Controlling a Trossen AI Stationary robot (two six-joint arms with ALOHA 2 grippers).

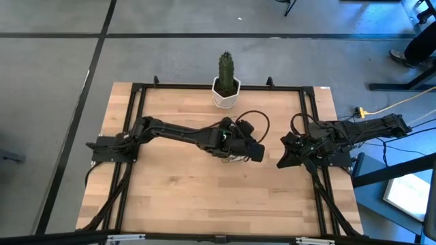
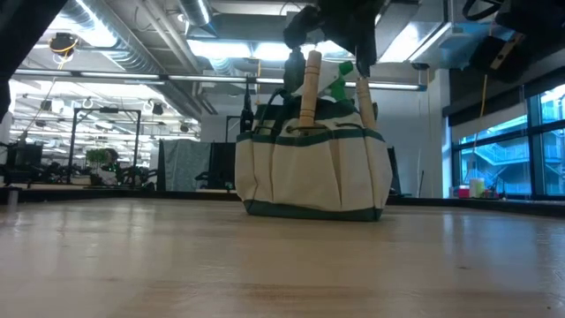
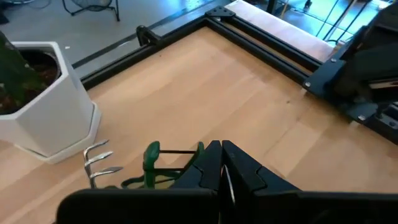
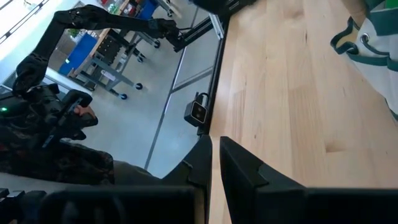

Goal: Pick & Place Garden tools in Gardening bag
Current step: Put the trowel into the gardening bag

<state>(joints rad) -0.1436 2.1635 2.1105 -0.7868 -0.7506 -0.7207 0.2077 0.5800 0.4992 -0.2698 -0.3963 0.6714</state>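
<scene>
Left gripper [image 3: 221,163] is hovering clenched, empty, above the bag [image 2: 311,168] — lift straight up, clearing the fork [image 3: 99,163]; right gripper [image 4: 214,163] is waiting clenched.

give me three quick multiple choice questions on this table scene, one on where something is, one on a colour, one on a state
1. Where does the cactus stand?
A. at the table's far edge
B. inside the bag
C. under the right arm

2. What colour is the cactus pot?
A. red
B. white
C. black

3. How is the left gripper?
A. wide open
B. holding the cactus
C. shut above the bag

Answers:
1 A, the high view shows it at the far edge, centred.
2 B, the pot is plainly white.
3 C, its fingers meet, with a fork and a green sprayer in the bag just beneath.
</scene>
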